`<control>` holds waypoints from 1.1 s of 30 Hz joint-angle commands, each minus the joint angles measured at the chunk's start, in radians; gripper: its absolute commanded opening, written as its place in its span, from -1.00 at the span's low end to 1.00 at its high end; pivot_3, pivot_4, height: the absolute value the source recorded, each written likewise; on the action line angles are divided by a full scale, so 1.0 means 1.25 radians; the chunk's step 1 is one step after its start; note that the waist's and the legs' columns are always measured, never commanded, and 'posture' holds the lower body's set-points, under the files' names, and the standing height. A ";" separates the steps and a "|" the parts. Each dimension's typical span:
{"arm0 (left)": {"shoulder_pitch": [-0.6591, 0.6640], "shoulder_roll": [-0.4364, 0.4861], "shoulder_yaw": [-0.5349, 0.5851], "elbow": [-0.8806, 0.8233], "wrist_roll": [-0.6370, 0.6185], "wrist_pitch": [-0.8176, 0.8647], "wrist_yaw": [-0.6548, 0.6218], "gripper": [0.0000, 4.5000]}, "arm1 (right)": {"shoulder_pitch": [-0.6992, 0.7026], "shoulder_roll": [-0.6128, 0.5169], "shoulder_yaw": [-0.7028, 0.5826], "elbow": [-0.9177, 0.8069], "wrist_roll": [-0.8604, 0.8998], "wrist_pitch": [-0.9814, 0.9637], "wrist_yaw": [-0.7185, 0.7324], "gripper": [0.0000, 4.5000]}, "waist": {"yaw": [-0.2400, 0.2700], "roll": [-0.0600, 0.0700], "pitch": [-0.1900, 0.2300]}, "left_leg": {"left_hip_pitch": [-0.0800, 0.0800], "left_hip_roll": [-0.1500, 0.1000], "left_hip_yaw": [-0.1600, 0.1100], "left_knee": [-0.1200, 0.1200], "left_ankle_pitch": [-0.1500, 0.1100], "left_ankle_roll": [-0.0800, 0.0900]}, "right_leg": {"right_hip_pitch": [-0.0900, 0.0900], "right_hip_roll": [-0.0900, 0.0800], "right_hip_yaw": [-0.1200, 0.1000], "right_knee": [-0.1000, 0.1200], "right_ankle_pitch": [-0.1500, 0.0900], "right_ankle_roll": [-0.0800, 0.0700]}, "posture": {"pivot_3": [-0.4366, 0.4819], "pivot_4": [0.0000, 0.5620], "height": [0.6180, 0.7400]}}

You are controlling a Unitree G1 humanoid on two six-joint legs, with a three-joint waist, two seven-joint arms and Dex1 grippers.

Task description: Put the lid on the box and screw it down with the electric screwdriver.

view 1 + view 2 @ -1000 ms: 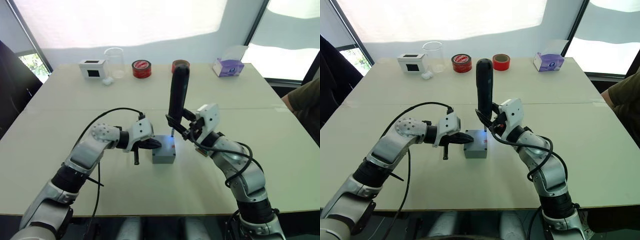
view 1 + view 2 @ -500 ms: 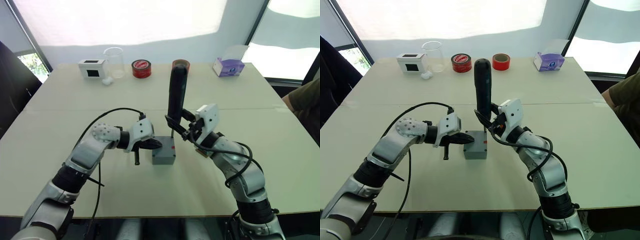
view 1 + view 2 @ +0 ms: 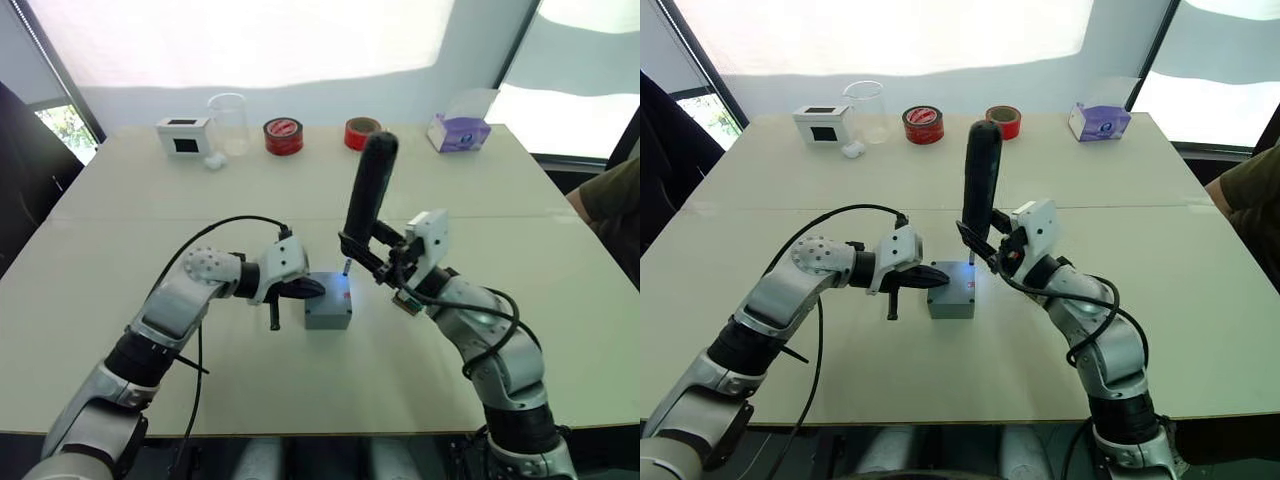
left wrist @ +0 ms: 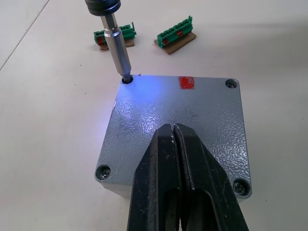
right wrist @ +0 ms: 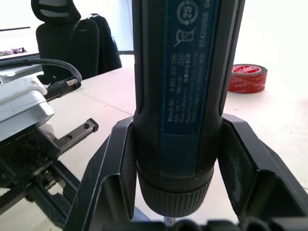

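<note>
**Screw-down step: bit seated in a corner hole of the lid**

The shallow square grey cast-look lid (image 4: 183,130) sits flush on the small square grey box (image 3: 327,312), which rests near the middle of the pale table (image 3: 120,200). Three corner screw heads show in the left wrist view; the fourth corner is the one under the bit.

The right gripper (image 5: 178,139) is clamped around the lower body of the long black cylindrical electric screwdriver (image 3: 368,190), one finger on each side of the barrel. The tool tilts slightly, its top leaning away from the robot and toward its right. Its thin metal bit (image 4: 117,48) enters the lid's corner hole, and a blue light from the tool falls on the lid around it.

The left gripper (image 4: 178,144) has its two black fingers pressed together, holding nothing. The tips rest on the lid's top face near its centre, pinning lid and box against the table. The bit's corner lies beyond the fingertips, apart from them.

Judgement for doing this step well: bring the screwdriver closer to vertical over the hole so the bit stays engaged and does not cam out. Keep downward pressure from the left fingers so the box does not twist under torque. Steady axial force looks needed.

Two small green terminal pieces (image 4: 144,38) lie on the table just past the box.
</note>
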 commanded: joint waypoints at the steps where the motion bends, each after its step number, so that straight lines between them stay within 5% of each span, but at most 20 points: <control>1: 0.024 0.012 -0.019 0.015 0.010 0.021 -0.010 -1.00 | -0.125 -0.051 -0.112 -0.051 0.137 0.111 -0.012 -0.21 | 0.000 0.002 0.001 | -0.002 0.000 0.000 0.000 0.000 0.000 | 0.000 0.000 0.000 0.000 0.000 0.000 | -0.05 -0.47 1.00; 7: 0.007 -0.022 0.086 -0.003 -0.109 0.101 0.002 -1.00 | -0.328 -0.189 -0.337 0.098 0.614 0.456 -0.146 -0.21 | 0.003 0.004 0.012 | -0.013 -0.001 0.000 0.001 0.002 -0.001 | -0.010 0.000 -0.001 0.002 0.003 0.003 | -0.05 -0.47 1.00; 10: -0.006 -0.033 0.136 -0.027 -0.177 0.165 0.005 -1.00 | -0.358 -0.281 -0.363 0.189 0.680 0.567 -0.191 -0.21 | 0.001 0.001 0.015 | -0.014 -0.001 -0.001 0.001 0.001 -0.001 | -0.011 -0.001 -0.003 0.001 0.003 0.003 | -0.05 -0.47 1.00; 17: -0.010 0.075 0.133 -0.154 -0.226 0.180 -0.084 -1.00 | -0.283 -0.569 -0.215 0.380 0.515 0.779 -0.112 -0.21 | 0.004 0.004 0.022 | -0.028 -0.002 -0.001 0.004 0.003 -0.002 | -0.022 -0.001 -0.006 0.001 0.004 0.004 | -0.05 -0.47 1.00; 33: -0.001 0.057 0.042 -0.218 -0.182 0.127 -0.047 -1.00 | -0.418 -0.611 0.116 0.694 0.140 0.676 0.137 -0.21 | 0.001 0.011 0.030 | -0.028 -0.001 0.002 0.016 0.000 0.003 | -0.018 0.004 -0.006 0.004 0.006 0.009 | -0.05 -0.47 1.00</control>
